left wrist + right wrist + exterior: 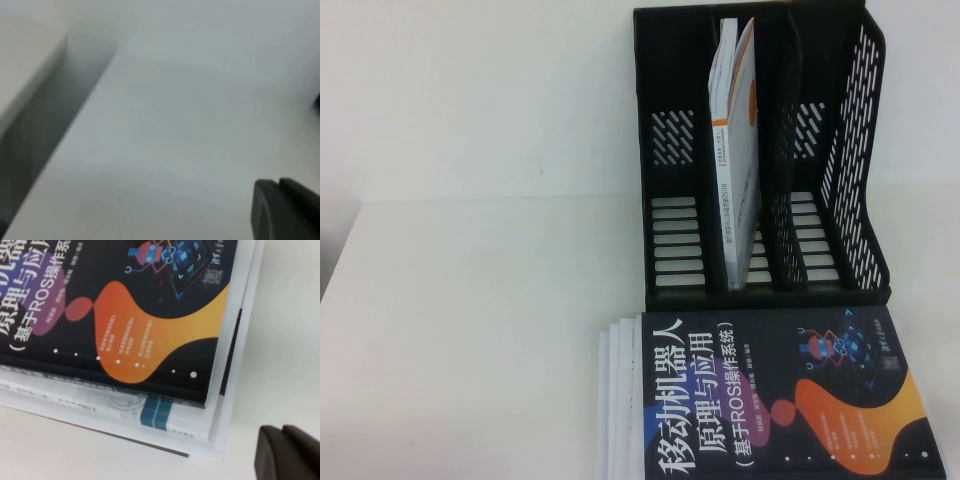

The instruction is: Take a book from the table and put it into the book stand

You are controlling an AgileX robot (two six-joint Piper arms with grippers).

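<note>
A black book stand (665,160) with three slots stands at the back of the white table. A white and orange book (735,140) stands upright in its middle slot. A stack of several books lies in front of the stand; the top book (770,395) has a dark cover with white Chinese title and orange shapes. It also shows in the right wrist view (125,305). My right gripper (281,432) is shut and empty, above bare table just off the stack's corner. My left gripper (277,187) is shut and empty over bare table. Neither gripper shows in the high view.
The white table (470,330) spreads left of the stand and stack. The left wrist view shows the table's edge (65,135) with a gap and a pale wall beside it.
</note>
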